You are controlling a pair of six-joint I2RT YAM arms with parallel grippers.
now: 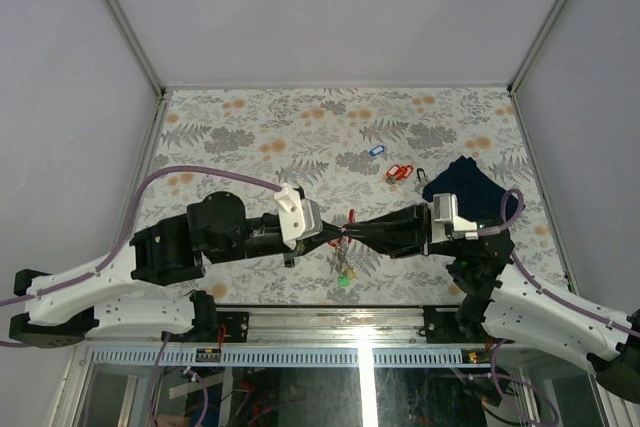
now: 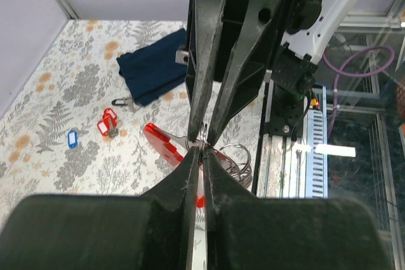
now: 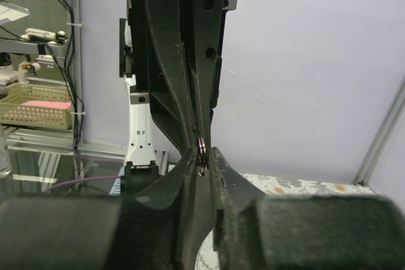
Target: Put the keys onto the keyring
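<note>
Silvery keyring (image 3: 202, 153) pinched by the closed left end effector (image 2: 201, 155).

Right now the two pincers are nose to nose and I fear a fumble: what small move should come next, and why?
Probably keep the left pincer shut and let the right pincer ease the red-tagged key round the ring. Both tips meet in mid-air at the ring, the key hangs there, and whether it is threaded I cannot tell.

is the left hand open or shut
Shut: in its wrist view the left hand has its jaws pressed together at the tips, with no gap showing.
</note>
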